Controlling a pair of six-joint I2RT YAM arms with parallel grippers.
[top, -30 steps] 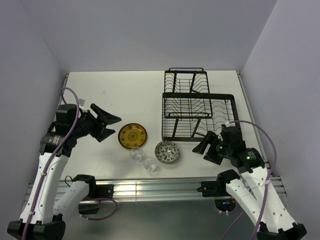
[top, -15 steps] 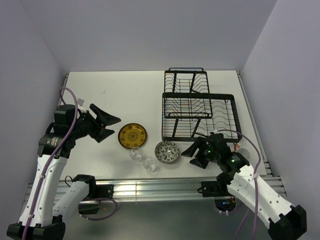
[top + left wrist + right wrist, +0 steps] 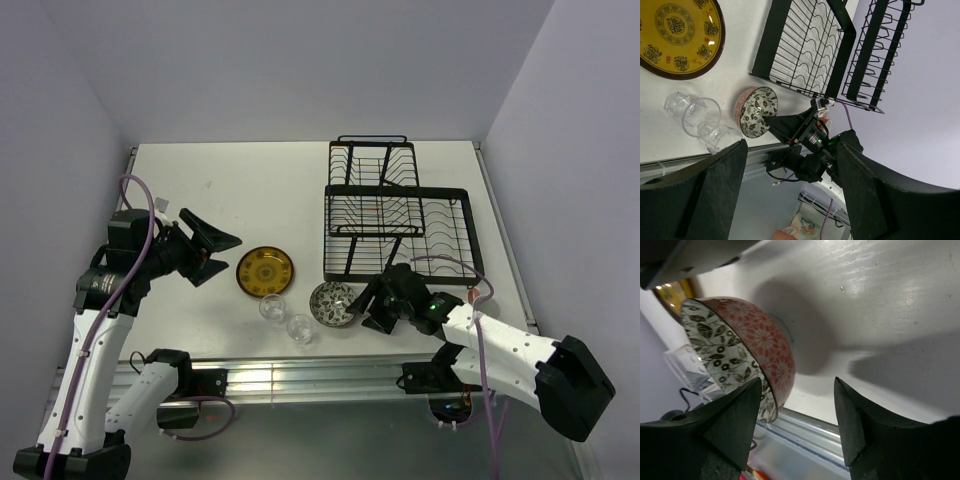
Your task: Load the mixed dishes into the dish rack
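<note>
Gripping the bowl (image 3: 333,303) well means slipping one finger inside its rim and one outside. Our right claw (image 3: 368,306) hangs spread just beside it, on the table (image 3: 230,190) before the rack (image 3: 400,189). Our left claw (image 3: 214,250), also spread, hovers near the plate (image 3: 265,270).

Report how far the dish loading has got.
Done: nothing; the large black wire dish rack holds no dishes. In hand: the right hand, open, sits at the small patterned bowl, not gripping it. Left: the bowl, the round yellow-orange plate and two clear glass tumblers, all on the white table; the left hand hovers open near the plate.
</note>
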